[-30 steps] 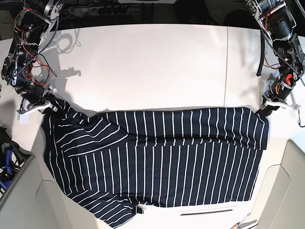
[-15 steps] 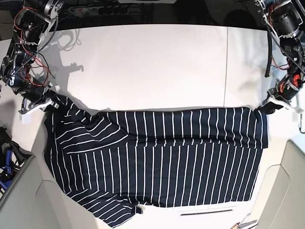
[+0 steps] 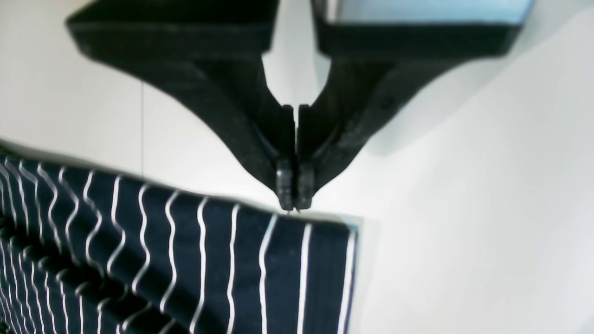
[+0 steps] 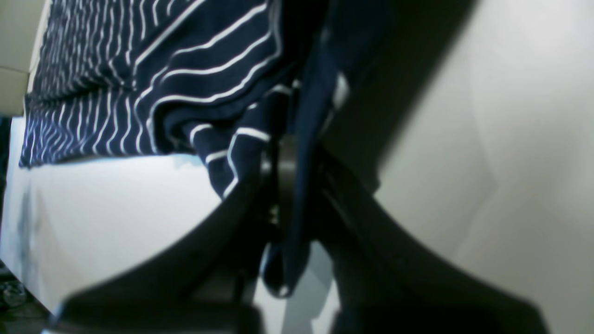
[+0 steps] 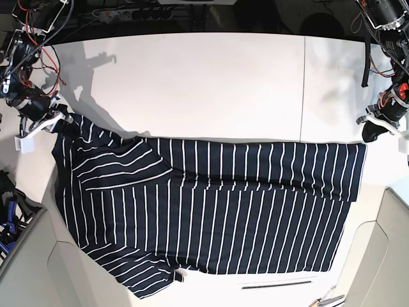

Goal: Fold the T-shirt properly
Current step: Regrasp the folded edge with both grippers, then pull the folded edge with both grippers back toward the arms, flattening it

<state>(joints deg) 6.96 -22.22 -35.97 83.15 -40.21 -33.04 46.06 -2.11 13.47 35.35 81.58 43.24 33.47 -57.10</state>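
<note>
The T-shirt, dark navy with thin white stripes, lies spread across the white table, its far edge pulled straight. My right gripper is at the shirt's far left corner. In the right wrist view a bunched fold of the T-shirt is clamped between the shut jaws of that gripper. My left gripper stands at the far right corner. Seen from the left wrist, this gripper is shut, with its tips in the air above the hem of the flat T-shirt.
Bare white table stretches behind the shirt, with a seam running front to back. Cables lie at the left edge. Grey panels flank both front corners. A dark slot sits near the front edge.
Both grippers have moved outward and toward the back of the table. The shirt came with them: its far edge is straighter but the wrinkles at the left remain.
</note>
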